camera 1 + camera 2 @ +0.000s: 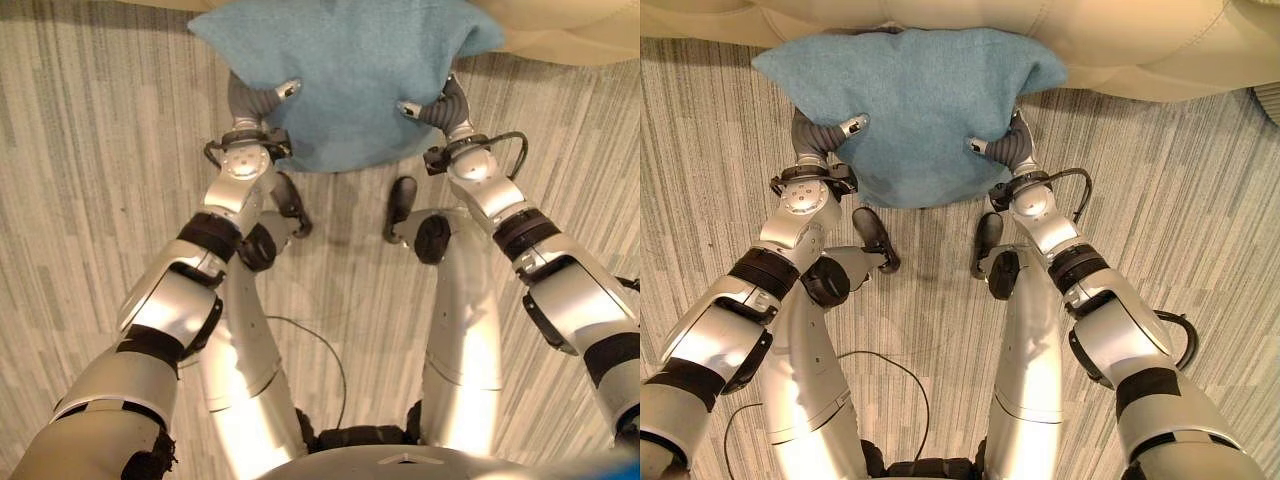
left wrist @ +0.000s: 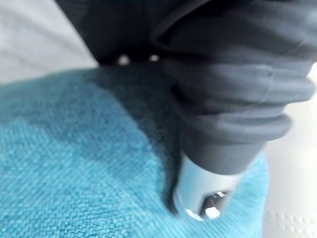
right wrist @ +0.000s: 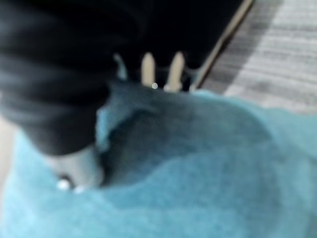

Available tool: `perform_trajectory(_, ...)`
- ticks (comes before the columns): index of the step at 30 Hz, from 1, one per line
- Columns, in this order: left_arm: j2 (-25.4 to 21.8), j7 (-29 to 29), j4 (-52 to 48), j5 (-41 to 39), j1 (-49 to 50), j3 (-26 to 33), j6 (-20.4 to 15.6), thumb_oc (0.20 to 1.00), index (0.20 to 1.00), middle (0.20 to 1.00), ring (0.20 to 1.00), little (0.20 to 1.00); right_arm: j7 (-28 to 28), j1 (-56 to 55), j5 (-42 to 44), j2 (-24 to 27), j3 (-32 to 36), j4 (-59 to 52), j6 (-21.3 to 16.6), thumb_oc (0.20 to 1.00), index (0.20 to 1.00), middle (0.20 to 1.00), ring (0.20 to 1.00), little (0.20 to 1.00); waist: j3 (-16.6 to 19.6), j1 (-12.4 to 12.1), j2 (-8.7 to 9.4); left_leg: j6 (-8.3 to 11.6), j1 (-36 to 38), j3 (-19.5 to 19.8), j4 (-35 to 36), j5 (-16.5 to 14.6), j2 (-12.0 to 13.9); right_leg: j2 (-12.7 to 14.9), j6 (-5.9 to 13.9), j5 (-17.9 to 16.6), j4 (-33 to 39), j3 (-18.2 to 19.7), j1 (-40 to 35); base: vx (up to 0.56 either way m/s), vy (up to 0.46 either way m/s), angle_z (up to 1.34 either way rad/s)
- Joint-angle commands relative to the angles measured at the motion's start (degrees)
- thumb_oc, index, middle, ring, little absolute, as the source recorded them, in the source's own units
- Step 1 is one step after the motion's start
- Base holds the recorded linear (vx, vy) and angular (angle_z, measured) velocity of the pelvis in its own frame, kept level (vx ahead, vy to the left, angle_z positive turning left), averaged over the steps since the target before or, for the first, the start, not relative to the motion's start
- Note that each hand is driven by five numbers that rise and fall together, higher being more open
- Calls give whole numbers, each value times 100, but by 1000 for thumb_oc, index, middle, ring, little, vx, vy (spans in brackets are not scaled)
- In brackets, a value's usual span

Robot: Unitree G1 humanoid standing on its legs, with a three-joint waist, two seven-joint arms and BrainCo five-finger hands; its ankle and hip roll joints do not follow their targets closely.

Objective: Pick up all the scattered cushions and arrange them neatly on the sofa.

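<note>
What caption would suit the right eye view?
Left robot hand and right robot hand grip a blue cushion before the beige sofa.

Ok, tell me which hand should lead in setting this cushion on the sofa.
Neither clearly: the left hand and right hand grip opposite sides of the blue cushion, thumbs on top, about level, with the sofa straight ahead. Probably push both forward together.

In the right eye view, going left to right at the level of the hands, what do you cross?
Striped floor → left hand, thumb on top of the cushion's edge → blue cushion → right hand, thumb likewise on top → striped floor again. The cream sofa lies beyond, along the far edge.
</note>
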State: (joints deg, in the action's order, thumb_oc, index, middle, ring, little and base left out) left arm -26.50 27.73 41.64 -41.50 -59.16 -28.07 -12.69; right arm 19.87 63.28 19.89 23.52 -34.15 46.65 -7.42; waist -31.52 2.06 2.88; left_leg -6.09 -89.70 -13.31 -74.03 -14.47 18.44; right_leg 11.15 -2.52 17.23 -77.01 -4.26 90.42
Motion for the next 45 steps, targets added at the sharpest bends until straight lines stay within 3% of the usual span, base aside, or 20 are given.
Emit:
perform_trajectory(1,528,-212,-994,150,-361,-44,-642,200,200,200,200,200,-219,456,-262,-541,-190,-630,-427,200,200,200,200,200,173,-49,-419,592,-26,995,279,280,-224,56,476,-789,1021,90,-47,-2,1,4)
perform_trajectory(7,663,-235,-1048,167,-485,87,-686,200,200,200,200,200,-119,455,-101,-469,213,-948,-638,200,200,200,200,200,181,-4,-405,599,-26,859,626,364,-345,35,509,-932,1307,95,-47,-24,-1,6)
perform_trajectory(11,974,-298,-1156,178,-310,219,-765,200,200,200,200,200,-11,219,-121,-535,510,-1172,-823,200,200,200,200,200,728,-34,-580,642,-17,884,1185,523,-389,32,557,-988,1930,-233,-315,-59,-10,12)
perform_trajectory(12,1026,-376,-1279,318,-172,242,-755,200,200,200,200,200,2,28,-189,-522,602,-1309,-873,200,200,200,200,200,918,-16,-613,687,286,835,1532,564,-404,-7,611,-1021,2281,-347,-667,-87,-19,8)
perform_trajectory(13,1033,-371,-1295,328,-143,240,-750,200,200,200,200,200,5,-4,-198,-521,604,-1327,-868,200,200,200,200,200,901,-13,-616,687,358,828,1591,588,-411,-8,612,-1045,2341,-359,-742,-102,-45,6)
perform_trajectory(20,1420,-702,-1755,427,916,334,-829,200,200,200,200,200,-146,-1186,-456,-535,844,-1848,-912,200,200,200,200,200,1402,-35,-533,914,2135,648,2903,825,-479,3,695,-1156,3578,-794,-2546,-24,-52,9)
perform_trajectory(23,1382,-823,-1914,525,1211,299,-771,200,200,200,200,200,-203,-1538,-462,-536,922,-1984,-927,200,200,200,200,200,1493,-26,-503,953,2623,638,3219,883,-456,31,699,-1183,3873,-845,-3003,47,-36,6)
perform_trajectory(27,1431,-1077,-1941,529,1966,295,-708,200,200,200,200,200,-393,-2324,-465,-706,995,-2062,-933,200,200,200,200,200,1727,-43,-389,1007,4065,483,4087,1007,-486,82,731,-1271,4652,-1011,-4290,106,-26,10)
perform_trajectory(30,1448,-1169,-1917,532,2220,289,-687,200,200,200,200,200,-428,-2599,-450,-768,1036,-2066,-938,200,200,200,200,200,1807,-34,-332,1023,4732,404,4438,1049,-501,68,748,-1303,4964,-1055,-4907,125,-52,10)
perform_trajectory(32,1483,-1290,-2008,526,2732,351,-656,200,200,200,200,200,-522,-3126,-410,-895,1092,-2227,-927,200,200,200,200,200,1878,-29,-265,1077,5807,273,4952,1115,-540,-14,771,-1344,5483,-1109,-5894,276,-96,8)
perform_trajectory(33,1558,-1371,-1950,496,3043,335,-624,200,200,200,200,200,-569,-3395,-456,-961,1101,-2251,-905,200,200,200,200,200,2003,2,-228,1137,6630,192,5333,1174,-620,-181,776,-1377,5965,-1086,-6740,188,-93,1)
perform_trajectory(34,1556,-1382,-1960,513,3141,334,-616,200,200,200,200,200,-579,-3483,-442,-1003,1118,-2273,-905,200,200,200,200,200,2021,22,-197,1111,6831,126,5512,1369,-679,-240,728,-1534,6136,-1083,-6928,137,-76,-5)
perform_trajectory(42,1648,-1512,-1858,517,3558,293,-573,200,200,200,200,200,-682,-3855,-494,-1032,1079,-2252,-813,200,200,200,200,200,2390,-6,-8,1350,7850,73,5578,1490,-819,-526,736,-1561,7119,-1163,-8400,149,-32,3)
perform_trajectory(45,1601,-1578,-1943,619,3725,250,-494,200,200,200,200,200,-743,-4046,-474,-1054,1058,-2277,-791,200,200,200,200,200,2538,-24,13,1339,8247,-53,6222,1641,-881,-560,805,-1607,7256,-1256,-8718,146,78,5)
